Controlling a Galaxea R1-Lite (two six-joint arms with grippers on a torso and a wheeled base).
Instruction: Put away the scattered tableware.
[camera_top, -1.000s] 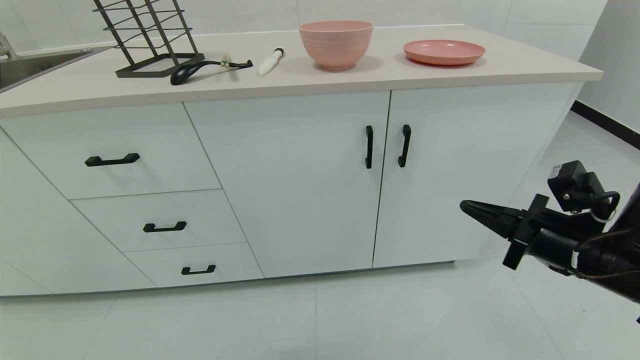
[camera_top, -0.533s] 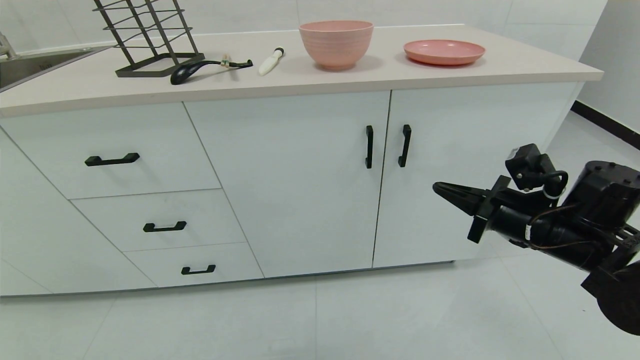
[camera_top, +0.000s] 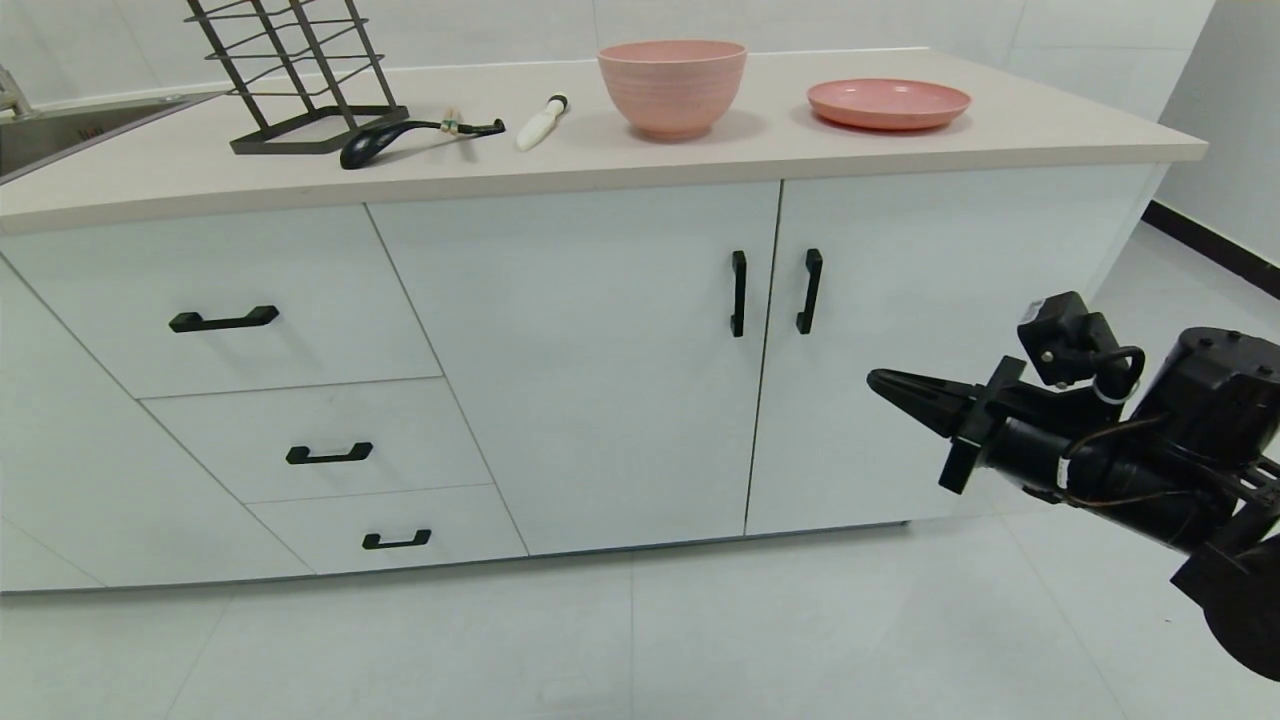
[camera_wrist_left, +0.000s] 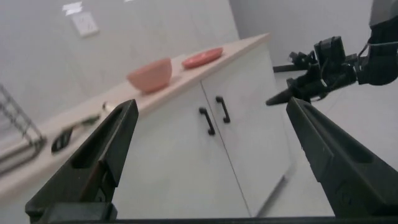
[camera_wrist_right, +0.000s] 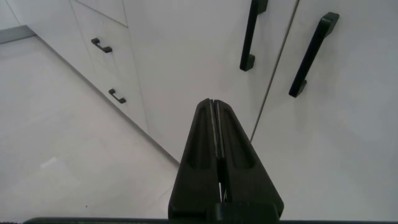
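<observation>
The right gripper (camera_top: 884, 381) is sitting nearer the cabinet than a second ago, and over the last half second it is only settling a touch. Its fingers are pressed fully together, holding nothing, and pointing at the left door. Just ahead and slightly above it, the two handles (camera_top: 808, 290) are hanging side by side. Well above it on the counter (camera_top: 600, 165), the plate (camera_top: 888, 103) is lying closest, with the bowl (camera_top: 672, 88) beyond. Farther still are a white utensil (camera_top: 541, 122), the spoon (camera_top: 375, 142) and the rack (camera_top: 300, 75). The left gripper (camera_wrist_left: 211, 106) is spread wide and empty, hanging well back from the cabinet.

All the tableware is waiting untouched on the counter. As I judge it, a shut gripper going forward is risking a knock against the door or a slide off a handle, since it cannot close round anything until it opens. Later, the flat plate is likely to skid away if nudged at its rim.
</observation>
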